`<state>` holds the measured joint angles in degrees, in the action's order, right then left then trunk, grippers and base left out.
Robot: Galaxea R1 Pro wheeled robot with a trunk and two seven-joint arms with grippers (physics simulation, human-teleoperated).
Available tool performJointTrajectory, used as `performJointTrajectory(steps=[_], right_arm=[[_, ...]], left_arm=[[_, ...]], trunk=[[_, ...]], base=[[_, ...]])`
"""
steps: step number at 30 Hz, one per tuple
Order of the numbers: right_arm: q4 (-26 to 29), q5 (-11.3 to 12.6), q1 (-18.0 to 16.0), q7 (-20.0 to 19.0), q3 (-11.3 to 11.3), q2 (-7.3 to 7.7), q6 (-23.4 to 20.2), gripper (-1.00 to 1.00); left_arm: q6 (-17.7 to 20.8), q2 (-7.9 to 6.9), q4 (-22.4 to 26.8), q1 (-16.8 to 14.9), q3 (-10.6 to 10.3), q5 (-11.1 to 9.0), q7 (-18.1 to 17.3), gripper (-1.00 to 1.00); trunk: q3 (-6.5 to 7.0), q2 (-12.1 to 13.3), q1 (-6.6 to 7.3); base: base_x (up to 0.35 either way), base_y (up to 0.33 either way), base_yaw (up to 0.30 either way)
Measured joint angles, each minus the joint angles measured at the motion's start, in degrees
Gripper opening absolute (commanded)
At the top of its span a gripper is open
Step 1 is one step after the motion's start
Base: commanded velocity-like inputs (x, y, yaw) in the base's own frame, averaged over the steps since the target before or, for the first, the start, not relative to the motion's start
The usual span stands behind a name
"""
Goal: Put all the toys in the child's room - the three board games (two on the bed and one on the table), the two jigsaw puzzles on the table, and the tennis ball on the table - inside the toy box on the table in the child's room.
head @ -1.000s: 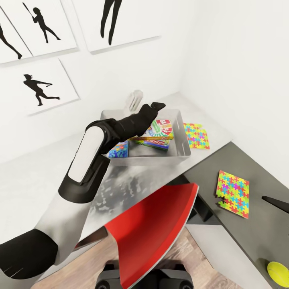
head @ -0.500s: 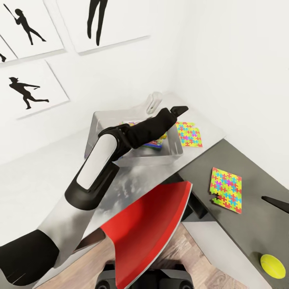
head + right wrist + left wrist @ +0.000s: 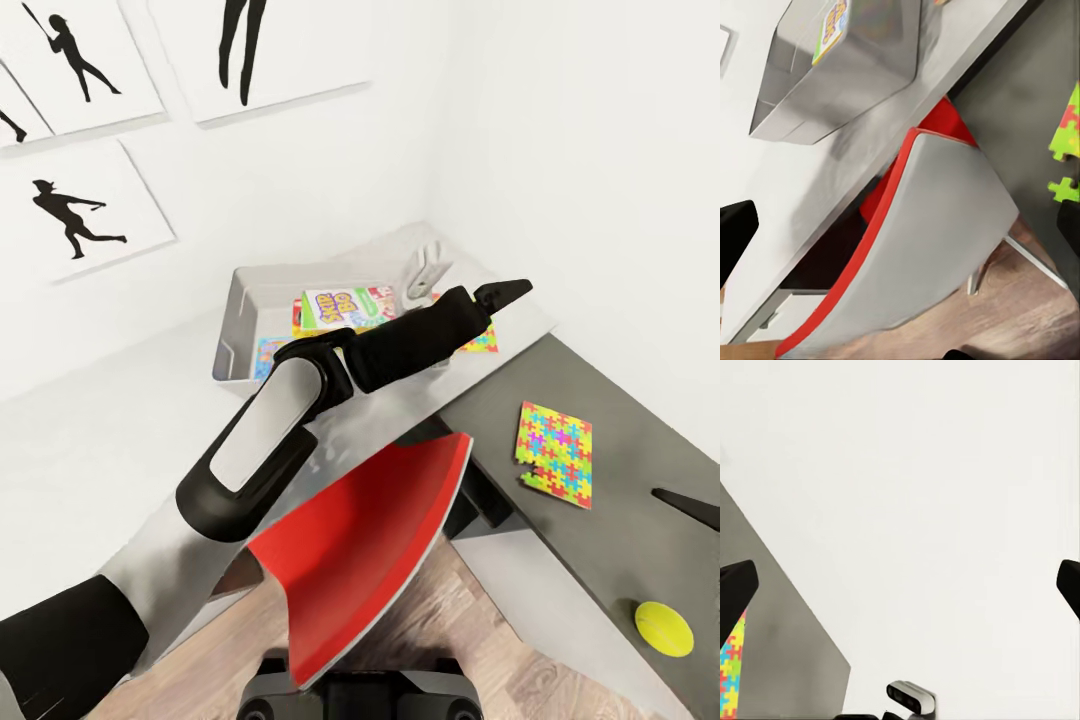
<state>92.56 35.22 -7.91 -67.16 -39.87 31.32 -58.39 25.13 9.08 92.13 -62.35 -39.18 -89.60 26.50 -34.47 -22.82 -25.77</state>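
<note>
White-walled corner desk [image 3: 80, 470]: left gripper [image 3: 510, 291] spread wide, empty, above first jigsaw [image 3: 482, 341] beside toy box [image 3: 236, 318] (games inside); right gripper's state unclear.

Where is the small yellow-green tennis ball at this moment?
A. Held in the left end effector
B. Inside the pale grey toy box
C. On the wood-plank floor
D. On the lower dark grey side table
D: the small yellow-green tennis ball lies on the lower dark grey side table, at its near end, well apart from the pale grey toy box.
</note>
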Motion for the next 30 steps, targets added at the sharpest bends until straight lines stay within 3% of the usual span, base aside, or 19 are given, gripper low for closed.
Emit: performJointTrajectory(steps=[11, 13, 18, 26, 30], right_arm=[[0.0, -1.4, -0.1, 3.2, -0.2, -0.07, 2.2, 1.0], [0.0, -1.9, -0.1, 4.2, 0.0, -0.09, 5.2, 1.0], [0.0, -2.1, -0.1, 4.8, 0.2, -0.12, 6.3, 1.0], [0.0, -2.4, -0.2, 6.6, 0.4, -0.07, 6.6, 1.0], [0.0, -2.7, -0.3, 10.4, 0.5, -0.04, 6.6, 1.0]], left_arm=[[0.1, 0.32, 0.0, -0.1, -1.9, -0.1, -1.3, 1.0], [0.1, 0.65, 0.0, -0.8, -2.8, -1.7, -1.5, 1.0], [0.0, 0.74, 0.0, -1.8, -3.9, -4.6, -1.4, 1.0], [0.0, 0.74, 0.0, -2.2, -4.5, -6.2, -1.4, 1.0], [0.0, 0.73, 0.0, -2.4, -4.7, -6.8, -1.2, 1.0]], trunk=[[0.0, 0.0, 0.02], [0.0, 0.0, 0.02], [0.0, 0.0, 0.02], [0.0, 0.0, 0.02], [0.0, 0.0, 0.02]], base=[[-0.07, 0.0, -0.002], [-0.015, 0.0, 0.0], [-0.009, 0.0, 0.0], [-0.004, 0.0, 0.0], [-0.002, 0.0, 0.0]])
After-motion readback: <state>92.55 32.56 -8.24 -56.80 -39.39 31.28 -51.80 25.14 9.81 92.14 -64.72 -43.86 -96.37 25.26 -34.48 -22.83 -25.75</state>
